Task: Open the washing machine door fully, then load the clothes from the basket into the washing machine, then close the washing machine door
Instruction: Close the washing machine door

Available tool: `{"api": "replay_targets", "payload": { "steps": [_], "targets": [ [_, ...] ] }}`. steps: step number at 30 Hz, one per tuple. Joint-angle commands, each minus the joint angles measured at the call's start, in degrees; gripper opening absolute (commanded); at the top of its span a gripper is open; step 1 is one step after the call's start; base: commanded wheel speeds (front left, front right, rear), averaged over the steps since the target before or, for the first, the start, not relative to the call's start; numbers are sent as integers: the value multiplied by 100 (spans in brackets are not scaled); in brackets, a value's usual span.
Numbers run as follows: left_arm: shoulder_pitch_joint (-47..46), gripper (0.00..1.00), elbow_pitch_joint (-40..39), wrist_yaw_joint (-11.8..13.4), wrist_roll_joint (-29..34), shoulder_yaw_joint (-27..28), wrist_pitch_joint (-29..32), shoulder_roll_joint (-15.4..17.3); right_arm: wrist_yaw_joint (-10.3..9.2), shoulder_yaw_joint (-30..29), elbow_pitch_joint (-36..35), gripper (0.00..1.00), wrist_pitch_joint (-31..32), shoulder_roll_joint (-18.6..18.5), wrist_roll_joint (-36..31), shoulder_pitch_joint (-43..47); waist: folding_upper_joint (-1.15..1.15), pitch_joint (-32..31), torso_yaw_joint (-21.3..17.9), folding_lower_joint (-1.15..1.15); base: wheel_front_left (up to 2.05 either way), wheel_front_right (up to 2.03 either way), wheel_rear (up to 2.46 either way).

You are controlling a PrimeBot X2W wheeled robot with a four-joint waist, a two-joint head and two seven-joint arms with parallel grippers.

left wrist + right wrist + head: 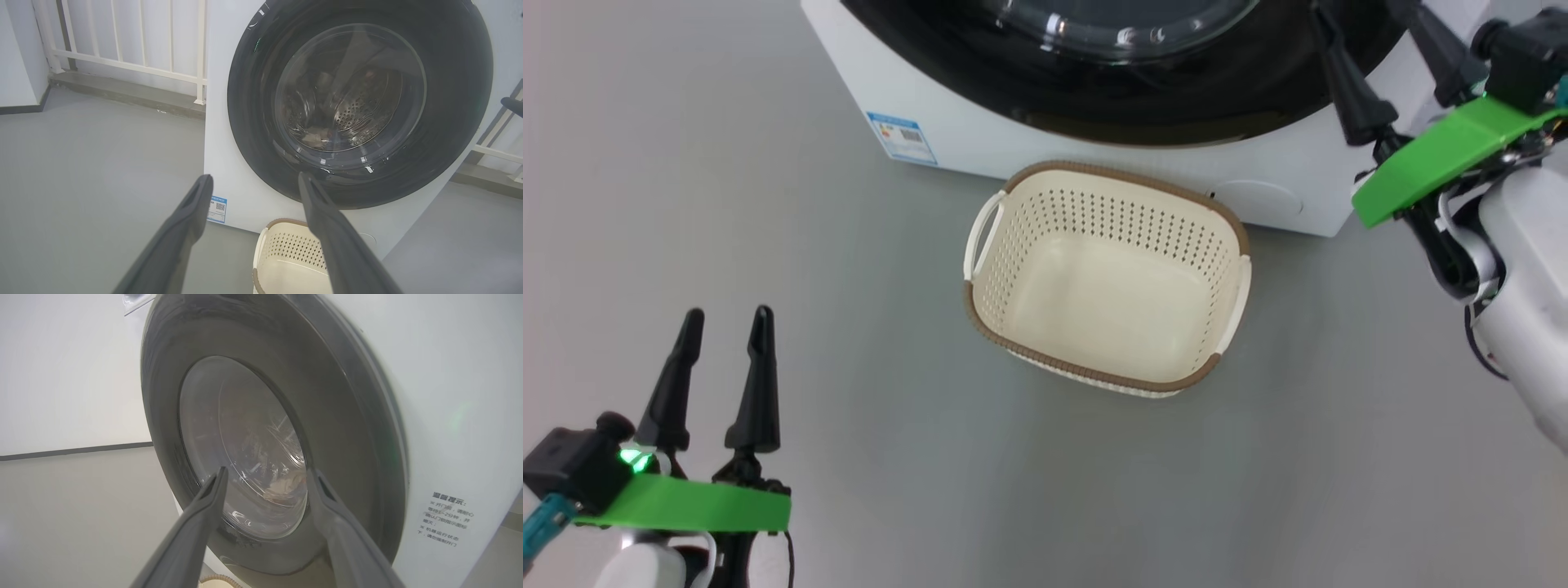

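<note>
a: what's the biggest thing you see?
b: the washing machine [229, 163], a white box on the grey floor [768, 204]. its door [253, 102] lies flush against the front and looks shut to me.
a: and the basket?
b: the basket [1111, 212] stands on the floor just in front of the machine, below the door, its cream bottom bare. i see the clothes [286, 488] through the door glass, low in the drum, a pale blurred bit of cloth.
a: your hands?
b: my right gripper [268, 470] is up by the door's black rim, on its right side, fingers spread apart. i can't tell whether it touches the rim. my left gripper [729, 314] is held well above the floor, well left of the basket, fingers spread wide too.
</note>
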Motion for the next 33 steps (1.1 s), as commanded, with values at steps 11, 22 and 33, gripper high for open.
{"api": "replay_targets", "payload": {
  "steps": [11, 22, 33],
  "targets": [
    [279, 100, 68, 4, 64, 128, -36, 319, -15, -167, -753, 100, -28, 156, -293, 1303, 0, -971, -563, 0, 0, 0, 0],
    [589, 100, 167, 4, 80, 68, -36, 371, -15, -267, -1328, 100, -28, 127, -494, 2436, 0, -1671, -1139, 0, 0, 0, 0],
    [792, 100, 229, 4, 97, 176, -36, 407, -15, -734, -1679, 100, -28, 127, -583, 3288, 0, -1940, -1645, 0, 0, 0, 0]
  ]
}}
